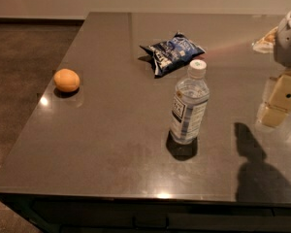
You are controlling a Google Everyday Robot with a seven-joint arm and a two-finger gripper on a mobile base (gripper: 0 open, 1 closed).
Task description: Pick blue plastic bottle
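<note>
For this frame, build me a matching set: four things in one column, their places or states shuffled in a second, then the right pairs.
Column one:
1. blue plastic bottle
2. orange
3. dark blue snack bag
4. pincer

Column two:
A. lying flat toward the far side of the table
B. at the right edge of the view, apart from the bottle
C. alone on the left part of the table
D. standing upright, cap on, near the middle

Pairs: 1-D, 2-C, 3-A, 4-B
</note>
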